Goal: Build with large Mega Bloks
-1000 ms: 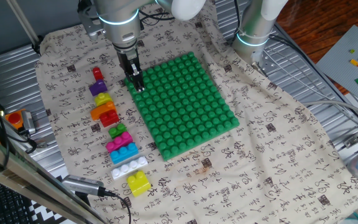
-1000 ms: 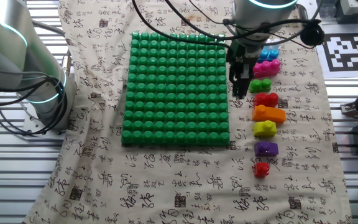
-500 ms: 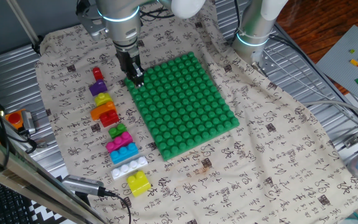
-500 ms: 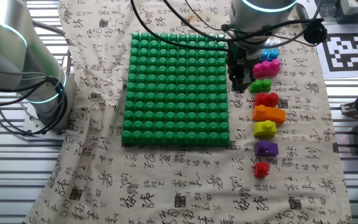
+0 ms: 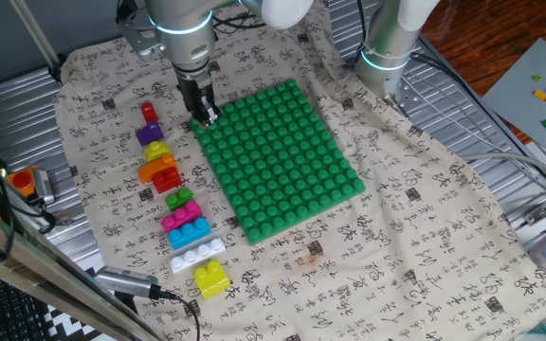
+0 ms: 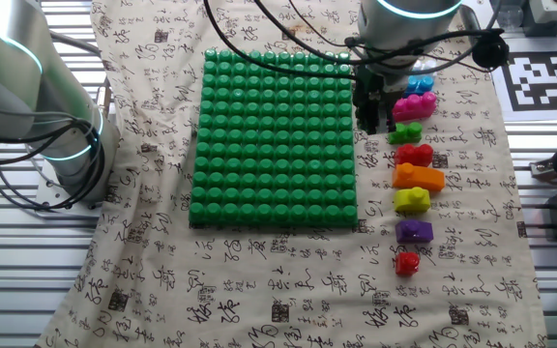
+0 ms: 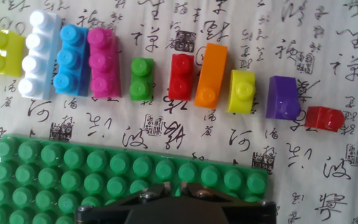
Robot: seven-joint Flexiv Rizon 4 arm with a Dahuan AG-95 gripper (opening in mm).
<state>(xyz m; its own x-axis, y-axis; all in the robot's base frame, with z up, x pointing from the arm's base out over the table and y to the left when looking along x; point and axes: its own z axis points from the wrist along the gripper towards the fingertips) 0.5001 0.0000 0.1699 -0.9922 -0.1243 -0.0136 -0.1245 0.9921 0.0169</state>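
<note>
Calligraphy-print cloth (image 5: 415, 237) over slatted metal table (image 6: 8, 280), green baseplate (image 5: 278, 156), gripper (image 5: 203, 116) jaw gap unreadable

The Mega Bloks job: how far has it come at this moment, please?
Nothing looks built yet: the green baseplate carries no brick. All the bricks lie in a row on the cloth beside it, from the yellow brick at one end to the small red brick at the other. The gripper hangs over the baseplate's edge, apparently holding nothing; the jaws' state is unclear. Every pick and placement is left.
</note>
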